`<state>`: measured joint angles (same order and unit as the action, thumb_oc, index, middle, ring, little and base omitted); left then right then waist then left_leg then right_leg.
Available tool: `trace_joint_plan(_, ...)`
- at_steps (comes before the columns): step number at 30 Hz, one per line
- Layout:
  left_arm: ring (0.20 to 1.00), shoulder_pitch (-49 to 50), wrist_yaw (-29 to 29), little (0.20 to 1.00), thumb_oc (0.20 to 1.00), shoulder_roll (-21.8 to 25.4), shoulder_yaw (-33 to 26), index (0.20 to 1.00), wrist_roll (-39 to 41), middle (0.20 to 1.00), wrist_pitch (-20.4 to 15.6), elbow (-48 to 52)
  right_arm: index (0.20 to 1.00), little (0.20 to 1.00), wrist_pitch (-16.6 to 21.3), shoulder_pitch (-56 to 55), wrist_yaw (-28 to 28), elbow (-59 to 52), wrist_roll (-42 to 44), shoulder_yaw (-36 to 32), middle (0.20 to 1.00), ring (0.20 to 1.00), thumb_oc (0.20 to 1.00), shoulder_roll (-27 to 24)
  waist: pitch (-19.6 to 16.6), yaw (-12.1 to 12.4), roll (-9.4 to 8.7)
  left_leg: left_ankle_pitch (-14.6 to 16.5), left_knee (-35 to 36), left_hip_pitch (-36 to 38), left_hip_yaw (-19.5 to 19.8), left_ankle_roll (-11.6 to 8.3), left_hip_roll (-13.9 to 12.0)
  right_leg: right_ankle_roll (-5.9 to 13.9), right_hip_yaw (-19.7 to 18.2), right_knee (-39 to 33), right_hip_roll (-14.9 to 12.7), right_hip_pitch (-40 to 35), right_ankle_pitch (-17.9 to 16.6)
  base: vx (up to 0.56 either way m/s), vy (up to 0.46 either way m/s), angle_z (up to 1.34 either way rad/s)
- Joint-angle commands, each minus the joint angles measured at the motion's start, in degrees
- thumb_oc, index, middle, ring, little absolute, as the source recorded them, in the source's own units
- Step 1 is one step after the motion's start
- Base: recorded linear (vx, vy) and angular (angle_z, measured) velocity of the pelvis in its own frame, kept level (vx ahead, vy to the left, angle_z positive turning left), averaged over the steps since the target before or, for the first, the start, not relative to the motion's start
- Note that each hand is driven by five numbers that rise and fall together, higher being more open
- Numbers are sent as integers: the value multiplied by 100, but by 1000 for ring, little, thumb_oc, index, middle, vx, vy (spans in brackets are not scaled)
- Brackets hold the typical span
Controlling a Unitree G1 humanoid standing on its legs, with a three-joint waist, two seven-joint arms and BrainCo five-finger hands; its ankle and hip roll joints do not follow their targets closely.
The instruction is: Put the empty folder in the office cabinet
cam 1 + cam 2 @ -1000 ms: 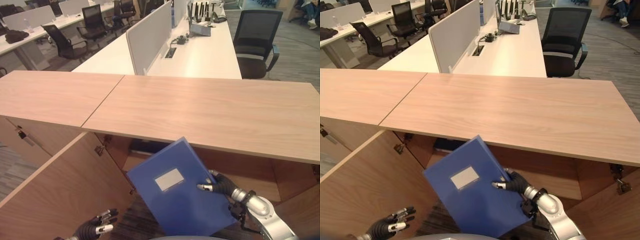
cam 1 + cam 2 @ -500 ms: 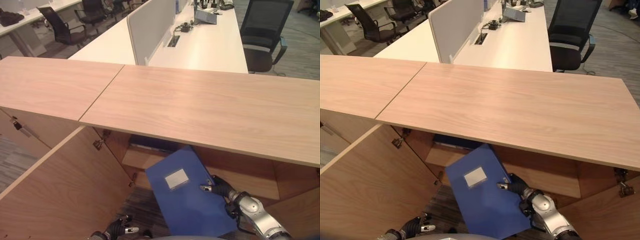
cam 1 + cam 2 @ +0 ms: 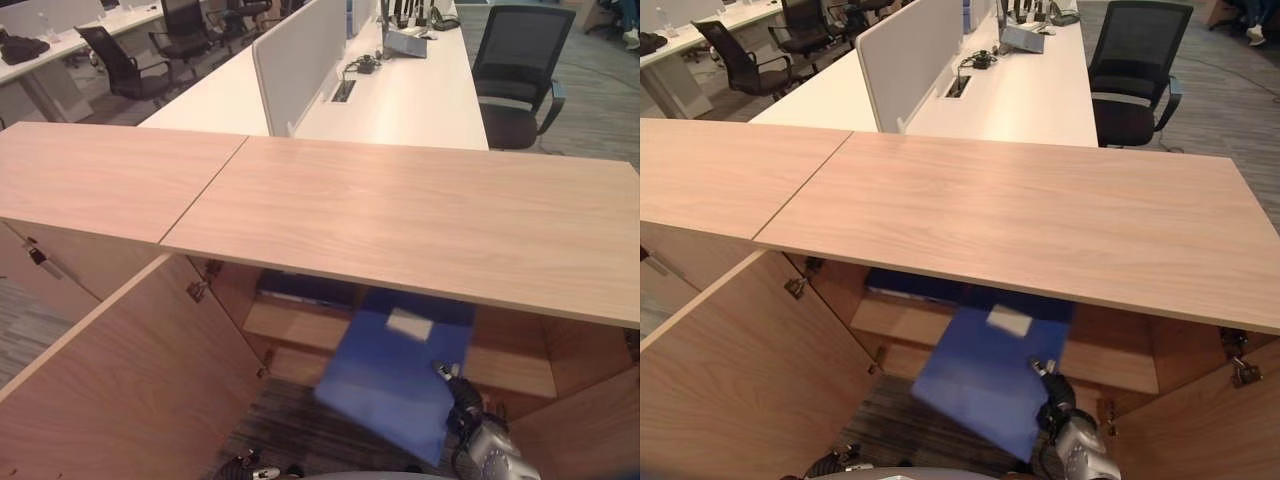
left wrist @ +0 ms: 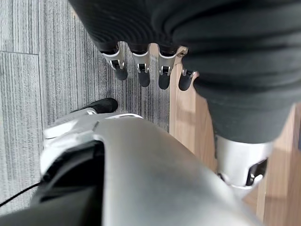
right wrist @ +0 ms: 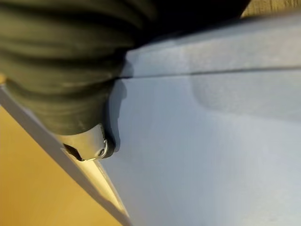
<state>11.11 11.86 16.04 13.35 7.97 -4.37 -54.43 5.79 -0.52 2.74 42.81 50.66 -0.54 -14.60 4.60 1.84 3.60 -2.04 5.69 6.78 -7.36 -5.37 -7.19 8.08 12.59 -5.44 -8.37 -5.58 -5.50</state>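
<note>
Open cabinet [image 3: 300, 325]: folder [image 3: 390, 375] tilted, top edge inward.

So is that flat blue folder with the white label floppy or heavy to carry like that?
Probably stiff: the flat blue folder stays flat though the right hand holds just one edge. Likely light, since one hand carries it. Its smooth cover may be slippery.
</note>
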Motion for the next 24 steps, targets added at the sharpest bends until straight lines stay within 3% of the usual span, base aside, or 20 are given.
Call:
trace_joint_plan(1, 1000, -392, -166, 1000, 1000, 123, -12, 1000, 350, 1000, -111, -180, 200, 200, 689, 951, -167, 209, 1106, -410, 200, 200, 200, -1, 190, -5, -152, 227, -69, -93, 246, 84, 317, -24, -128, 68, 226, -308, 788, 5, -39, 0)
trace_joint_plan(5, 1000, -566, -311, 1000, 1000, 97, 161, 1000, 444, 1000, -126, -273, 200, 200, 914, 1638, -395, 897, 1936, -928, 200, 200, 200, -173, 275, 42, -103, 215, -69, -180, 261, 77, 321, -19, -117, 75, 228, -234, 797, -12, -15, 1)
trace_joint_plan(9, 1000, -808, -432, 1000, 1000, 141, 511, 1000, 622, 1000, -154, -164, 200, 200, 1230, 2716, -762, 1718, 2773, -1564, 200, 200, 200, -746, 493, 84, 42, 161, -69, -420, 293, 72, 344, -14, -106, 130, 227, 24, 779, -69, -12, 8)
trace_joint_plan(16, 1000, -1200, -578, 1000, 1000, 252, 909, 1000, 1077, 1000, -227, 256, 200, 200, 1417, 4427, -1153, 2625, 3217, -1685, 200, 200, 200, -1661, 958, 228, 371, -53, -164, -959, 246, 115, 288, -33, -293, 823, 203, 970, 891, -153, 31, 1)
trace_joint_plan(17, 1000, -1352, -639, 1000, 1000, 326, 988, 1000, 1149, 1000, -239, 300, 200, 200, 1459, 5004, -1274, 2827, 3259, -1555, 200, 200, 200, -1875, 1124, 340, 363, 3, -622, -1427, 200, 116, 214, -56, -393, 1195, 169, 1420, 959, -279, -50, -6)
trace_joint_plan(21, 1000, -1551, -711, 1000, 1000, 481, 1082, 1000, 1238, 1000, -252, 442, 200, 200, 1528, 5715, -1506, 3099, 3244, -1350, 200, 200, 200, -2149, 1144, 519, 352, 267, -1495, -2339, 289, 108, 126, -93, -463, 1916, 107, 2205, 1194, -126, -86, -27)
trace_joint_plan(24, 1000, -1589, -735, 1000, 1000, 543, 1148, 1000, 1232, 1000, -251, 451, 200, 200, 1517, 6036, -1589, 3160, 3190, -1222, 200, 200, 200, -2238, 1143, 542, 388, 376, -1768, -2607, 333, 97, 118, -100, -442, 2270, 93, 2510, 1336, -5, -59, 5)
